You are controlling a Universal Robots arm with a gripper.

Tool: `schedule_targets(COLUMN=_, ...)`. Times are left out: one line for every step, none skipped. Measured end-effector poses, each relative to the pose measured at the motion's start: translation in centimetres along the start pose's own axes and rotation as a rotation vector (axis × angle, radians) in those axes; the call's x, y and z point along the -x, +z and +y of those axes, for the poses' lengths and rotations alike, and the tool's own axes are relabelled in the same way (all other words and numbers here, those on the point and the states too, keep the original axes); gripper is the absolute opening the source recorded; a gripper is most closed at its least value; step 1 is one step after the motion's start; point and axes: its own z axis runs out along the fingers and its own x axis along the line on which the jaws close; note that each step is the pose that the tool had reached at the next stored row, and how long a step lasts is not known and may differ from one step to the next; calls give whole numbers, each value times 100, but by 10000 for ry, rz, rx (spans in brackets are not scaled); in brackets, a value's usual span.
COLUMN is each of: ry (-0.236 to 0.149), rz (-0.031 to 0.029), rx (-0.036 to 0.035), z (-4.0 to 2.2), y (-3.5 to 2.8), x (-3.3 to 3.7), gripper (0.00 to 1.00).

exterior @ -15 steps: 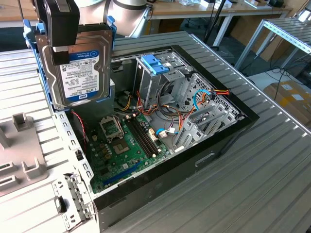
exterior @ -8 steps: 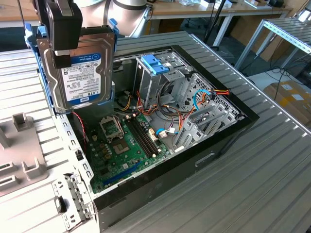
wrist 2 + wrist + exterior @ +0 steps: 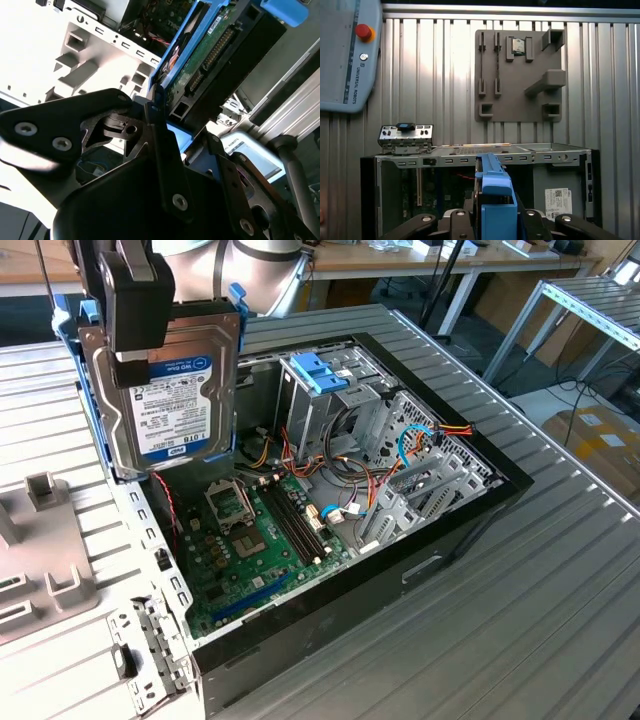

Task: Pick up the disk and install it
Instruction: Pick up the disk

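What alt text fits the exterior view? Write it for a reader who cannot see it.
The gripper holds the disk upright, white label facing the camera, above the open computer case at the exterior view's left. Inside the case are a green motherboard and a metal drive cage topped by a light-blue bracket; the case rests on a ribbed metal table.

exterior view looks down on the computer case (image 3: 400,580); both wrist views see the disk (image 3: 205,60) close up.
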Motion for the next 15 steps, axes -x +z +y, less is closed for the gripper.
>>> schedule_targets(ry=0, rz=0, rx=0, z=0, y=0, x=-8, gripper=37)
schedule_targets(ry=0, rz=1, rx=0, z=0, y=-1, x=-21, gripper=37)
schedule_targets(ry=0, rz=1, rx=0, z=0, y=-1, x=-28, gripper=37)
schedule_targets(ry=0, rz=1, rx=1, z=0, y=-1, x=-34, gripper=37)
schedule_targets(ry=0, rz=1, rx=0, z=0, y=-1, x=-41, gripper=37)
schedule_targets(ry=0, rz=0, rx=0, z=0, y=-1, x=-47, gripper=37)
schedule_targets(ry=0, rz=1, rx=0, z=-1, y=-1, x=-54, gripper=37)
schedule_targets(ry=0, rz=0, rx=0, z=-1, y=-1, x=-61, gripper=37)
schedule_targets(ry=1, rz=1, rx=0, z=-1, y=-1, x=-71, gripper=37)
schedule_targets(ry=0, rz=0, rx=0, z=-1, y=-1, x=-78, gripper=37)
schedule_targets(ry=0, rz=0, rx=0, z=-1, y=-1, x=-87, gripper=37)
schedule_targets(ry=0, rz=0, rx=0, z=-1, y=-1, x=-93, gripper=37)
schedule_targets(ry=0, rz=0, rx=0, z=-1, y=-1, x=-101, gripper=37)
schedule_targets(ry=0, rz=0, rx=0, z=-1, y=-1, x=-109, gripper=37)
schedule_targets(ry=0, rz=0, rx=0, z=-1, y=-1, x=-118, gripper=37)
